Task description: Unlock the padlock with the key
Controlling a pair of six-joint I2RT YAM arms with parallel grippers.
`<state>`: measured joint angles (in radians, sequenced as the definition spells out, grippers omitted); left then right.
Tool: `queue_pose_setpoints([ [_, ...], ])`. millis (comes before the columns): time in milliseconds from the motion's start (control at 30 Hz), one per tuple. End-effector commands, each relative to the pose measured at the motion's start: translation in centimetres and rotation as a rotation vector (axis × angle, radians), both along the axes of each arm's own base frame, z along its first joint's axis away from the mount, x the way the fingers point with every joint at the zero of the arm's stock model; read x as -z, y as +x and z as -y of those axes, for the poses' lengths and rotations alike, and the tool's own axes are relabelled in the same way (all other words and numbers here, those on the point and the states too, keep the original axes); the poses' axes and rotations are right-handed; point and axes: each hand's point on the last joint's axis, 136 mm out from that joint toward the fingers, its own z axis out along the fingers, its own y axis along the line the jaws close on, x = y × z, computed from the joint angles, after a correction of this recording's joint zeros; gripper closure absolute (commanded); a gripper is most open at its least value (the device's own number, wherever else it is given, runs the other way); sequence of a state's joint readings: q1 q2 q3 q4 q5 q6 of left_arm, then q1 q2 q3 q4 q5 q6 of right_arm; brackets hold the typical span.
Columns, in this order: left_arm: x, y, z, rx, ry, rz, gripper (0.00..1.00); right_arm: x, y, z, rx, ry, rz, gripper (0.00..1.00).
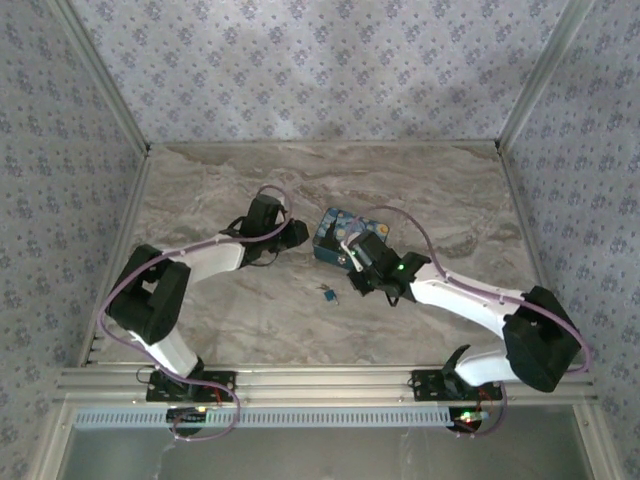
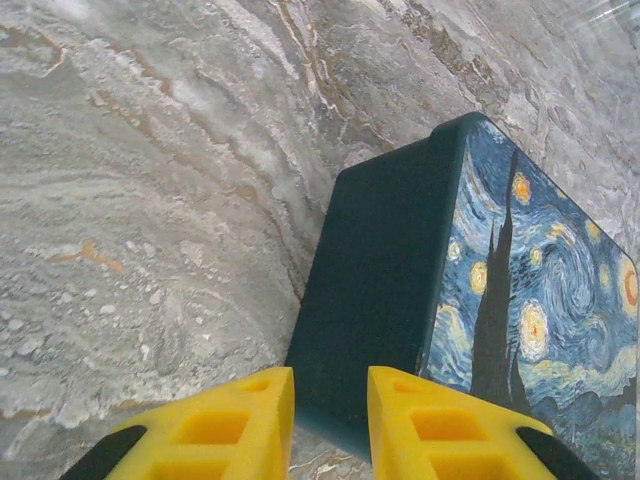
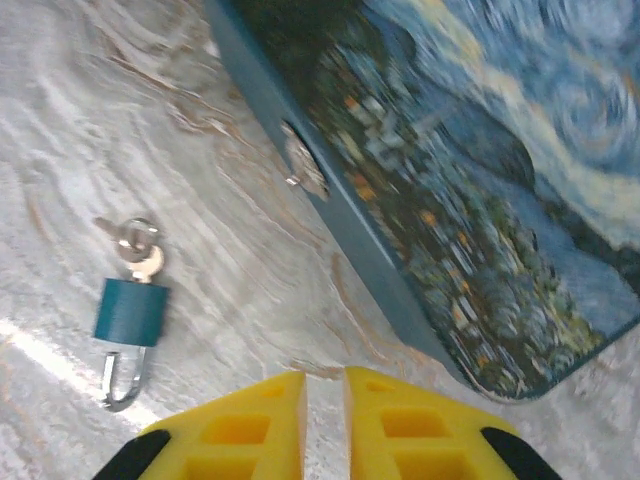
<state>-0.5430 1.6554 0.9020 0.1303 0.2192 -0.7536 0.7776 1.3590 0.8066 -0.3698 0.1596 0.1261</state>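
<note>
The small padlock [image 3: 130,312], a teal block body with a bright steel shackle, is lying flat on the veined grey-beige marble surface [image 3: 120,120]. A silver key [image 3: 143,258] on a ring is sitting at the end of the body away from the shackle. It is lying near the rectangular box [image 3: 480,180] printed with a swirling blue-and-yellow starry night, but not touching it. The right jaws are standing slightly parted over bare marble, their yellow pads [image 3: 240,425] with square hollows grasping nothing. The left jaws are also sitting a little apart – released – with their yellow pads [image 2: 225,435] pointing at the box's matte dark-teal side, near its corner
</note>
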Motion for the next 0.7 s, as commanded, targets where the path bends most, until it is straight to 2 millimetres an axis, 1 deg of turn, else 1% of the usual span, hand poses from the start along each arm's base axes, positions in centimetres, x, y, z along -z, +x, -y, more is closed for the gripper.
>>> queue_pose_setpoints([
  [0,-0.9,-0.5,-1.1,-0.034,0.0,0.01,0.73,1.3,0.3,0.3,0.057,0.032,-0.05,0.78],
  [100,-0.7,-1.2,-1.8,-0.052,0.01,0.007,0.71,2.1,0.9,0.5,0.079,0.025,-0.063,0.77],
  [200,-0.5,-1.9,-2.6,-0.068,0.017,0.002,0.69,2.6,2.0,1.3,0.124,0.015,-0.069,0.77],
  [333,-0.2,-2.8,-3.3,-0.084,0.021,-0.009,0.67,2.4,3.8,2.0,0.169,0.024,-0.05,0.77],
  [467,0.1,-3.3,-3.8,-0.097,0.028,-0.013,0.65,2.1,5.3,1.8,0.177,0.022,-0.036,0.77],
  [567,-0.1,-3.6,-4.1,-0.102,0.036,-0.01,0.63,1.8,5.4,1.2,0.166,0.038,-0.031,0.76],
  [667,-0.2,-3.8,-4.5,-0.108,0.047,-0.009,0.61,1.5,4.5,0.7,0.147,0.038,-0.027,0.74],
])
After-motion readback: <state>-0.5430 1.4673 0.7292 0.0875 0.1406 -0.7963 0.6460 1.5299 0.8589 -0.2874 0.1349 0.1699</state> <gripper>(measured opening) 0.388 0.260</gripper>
